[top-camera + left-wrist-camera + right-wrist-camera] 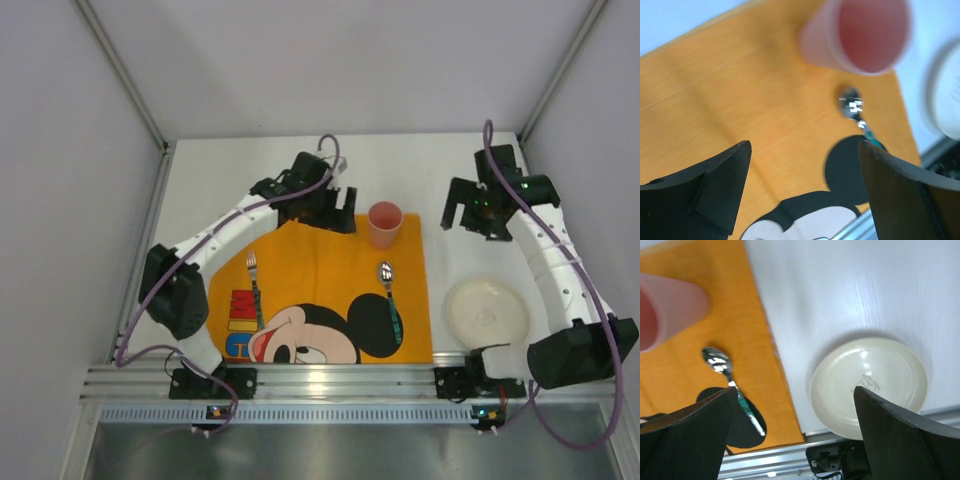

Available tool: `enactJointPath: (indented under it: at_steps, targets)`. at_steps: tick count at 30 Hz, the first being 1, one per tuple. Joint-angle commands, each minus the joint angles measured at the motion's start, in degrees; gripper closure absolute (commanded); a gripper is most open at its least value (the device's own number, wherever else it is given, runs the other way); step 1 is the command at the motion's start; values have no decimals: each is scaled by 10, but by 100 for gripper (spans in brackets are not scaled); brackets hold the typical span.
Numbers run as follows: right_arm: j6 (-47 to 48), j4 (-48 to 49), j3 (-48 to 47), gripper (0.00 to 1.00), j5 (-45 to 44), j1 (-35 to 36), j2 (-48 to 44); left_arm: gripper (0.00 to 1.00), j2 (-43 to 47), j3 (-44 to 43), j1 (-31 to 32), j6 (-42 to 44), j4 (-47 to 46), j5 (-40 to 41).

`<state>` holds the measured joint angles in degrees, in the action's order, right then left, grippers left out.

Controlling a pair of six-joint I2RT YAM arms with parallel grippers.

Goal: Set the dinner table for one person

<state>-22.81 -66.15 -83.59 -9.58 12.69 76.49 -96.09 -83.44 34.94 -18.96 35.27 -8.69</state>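
Observation:
The white dinner table (440,165) carries an orange Mickey Mouse placemat (320,270). On the mat lie a fork (254,285) at the left and a spoon (389,295) at the right, with a pink cup (385,224) at the far right corner. A cream plate (486,311) sits on the bare table to the right of the mat. My left gripper (335,210) is open and empty above the mat's far edge, left of the cup (860,32). My right gripper (465,215) is open and empty above the table, beyond the plate (870,385).
A silver slotted rail (330,385) runs along the table's near edge. Grey walls (60,200) close in the left, right and far sides. The spoon also shows in both wrist views (855,107) (727,372).

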Motion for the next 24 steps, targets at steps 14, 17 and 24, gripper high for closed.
enactJointPath:
  at_steps: [14, 17, 24]
  targets:
    - [-87, -40, 62, 0, -10, -195, -167, 10, -327, -328, 223, -3, -70, -246]
    - [-106, -45, 41, 0, -24, -202, -206, 10, -351, -328, 237, -10, -82, -246]
    - [-84, -68, 13, 0, -30, -198, -226, 11, -409, -335, 264, -56, -137, -233]
